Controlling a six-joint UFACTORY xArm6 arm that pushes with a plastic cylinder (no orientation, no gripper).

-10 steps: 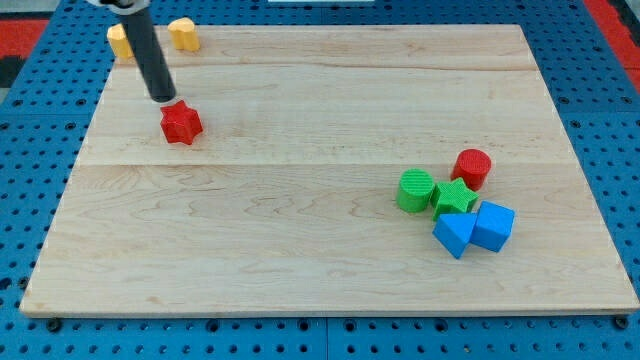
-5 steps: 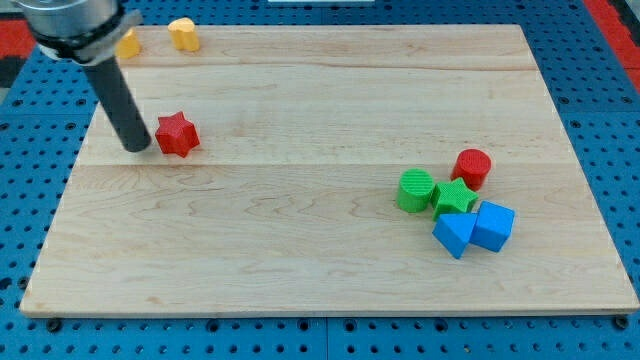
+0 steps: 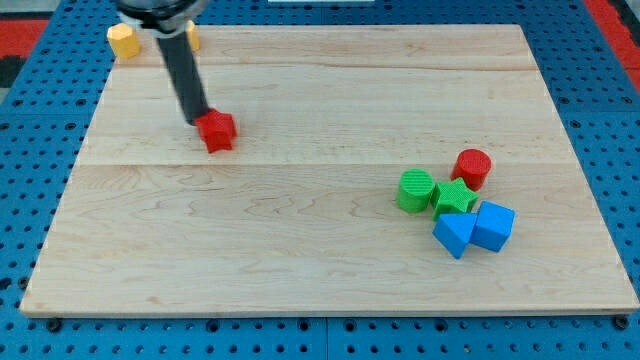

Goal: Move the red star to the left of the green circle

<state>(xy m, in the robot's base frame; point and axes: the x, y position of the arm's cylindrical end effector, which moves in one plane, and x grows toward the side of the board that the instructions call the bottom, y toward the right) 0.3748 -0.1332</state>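
Note:
The red star (image 3: 217,131) lies on the wooden board in the upper left part of the view. My tip (image 3: 199,120) touches its upper left edge. The green circle (image 3: 415,190) stands far off at the view's right, in a cluster of blocks. The rod leans up toward the view's top left and covers part of a yellow block behind it.
Next to the green circle are a green star (image 3: 455,197), a red cylinder (image 3: 471,167) and two blue blocks (image 3: 454,234) (image 3: 492,226). A yellow block (image 3: 122,40) sits at the board's top left corner, and another yellow block (image 3: 192,38) shows beside the rod. The wooden board (image 3: 300,260) is ringed by blue pegboard.
My tip swung from above the red star to its left, then to its upper left. The red star slid toward the view's right by a few centimetres.

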